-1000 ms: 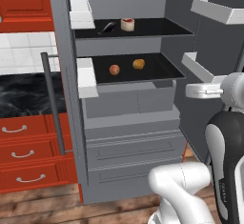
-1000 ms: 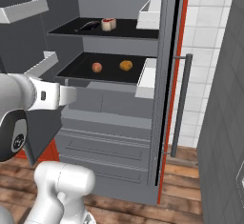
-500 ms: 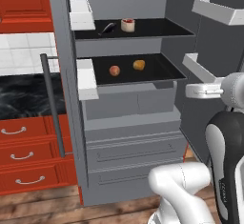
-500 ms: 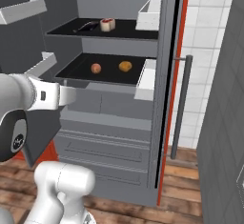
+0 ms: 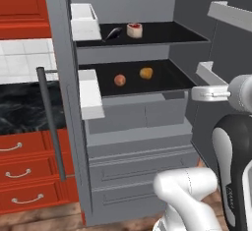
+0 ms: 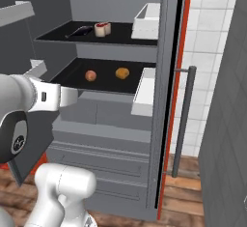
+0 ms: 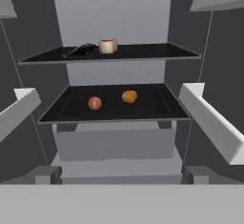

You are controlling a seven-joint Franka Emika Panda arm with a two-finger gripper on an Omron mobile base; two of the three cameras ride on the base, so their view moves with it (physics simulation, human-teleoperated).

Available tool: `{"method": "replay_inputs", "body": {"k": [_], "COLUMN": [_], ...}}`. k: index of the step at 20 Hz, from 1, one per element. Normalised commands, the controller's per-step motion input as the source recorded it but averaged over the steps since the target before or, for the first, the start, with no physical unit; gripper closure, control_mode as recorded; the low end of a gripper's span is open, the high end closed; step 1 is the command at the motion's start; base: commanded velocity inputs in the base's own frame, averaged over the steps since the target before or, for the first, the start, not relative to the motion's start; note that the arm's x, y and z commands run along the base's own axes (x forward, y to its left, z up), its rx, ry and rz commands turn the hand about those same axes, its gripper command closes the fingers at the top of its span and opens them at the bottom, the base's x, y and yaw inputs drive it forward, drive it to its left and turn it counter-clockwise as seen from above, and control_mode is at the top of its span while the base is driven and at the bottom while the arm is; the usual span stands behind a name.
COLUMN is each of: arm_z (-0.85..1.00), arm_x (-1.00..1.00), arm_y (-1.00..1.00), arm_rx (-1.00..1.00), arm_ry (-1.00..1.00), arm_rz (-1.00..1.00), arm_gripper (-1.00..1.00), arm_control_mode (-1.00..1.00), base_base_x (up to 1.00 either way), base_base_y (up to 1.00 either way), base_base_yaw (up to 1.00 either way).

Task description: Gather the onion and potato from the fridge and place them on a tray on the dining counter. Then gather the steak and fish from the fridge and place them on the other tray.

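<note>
My two-finger gripper (image 7: 122, 174) has its dark tips spread wide with nothing between them, facing straight into the tall grey double-door fridge (image 5: 138, 141), whose doors stand open. On the lower black shelf (image 7: 114, 105) at my 12 o'clock, the round reddish onion (image 7: 95, 103) lies just beside the orange-brown potato (image 7: 129, 96), which is at its 2 o'clock. On the upper black shelf (image 7: 143, 51), the red-and-white steak (image 7: 108, 45) sits with the dark slender fish (image 7: 81, 50) at its 8 o'clock, and white door bins (image 7: 209, 118) flank both sides.

Both base views look forward and down into the open fridge (image 5: 138, 127), from left and right rear. The hand view faces its shelves squarely, nearer; all three share them
</note>
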Motion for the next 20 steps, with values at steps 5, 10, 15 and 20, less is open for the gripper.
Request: {"method": "replay_inputs", "body": {"k": [5, 10, 15, 20], "arm_z": [0.00, 0.00, 0.00, 0.00], "arm_x": [0.00, 0.00, 0.00, 0.00], "arm_y": [0.00, 0.00, 0.00, 0.00], "arm_rx": [0.00, 0.00, 0.00, 0.00], "arm_ry": [0.00, 0.00, 0.00, 0.00], "arm_rz": [0.00, 0.00, 0.00, 0.00], "arm_gripper": [-1.00, -1.00, -1.00, -1.00], "arm_control_mode": [1.00, 1.00, 1.00, 1.00], "base_base_x": [0.35, 0.29, 0.34, 0.37], "base_base_y": [0.24, 0.25, 0.28, 0.27], "base_base_yaw": [-0.04, -0.03, -0.03, -0.04]}}
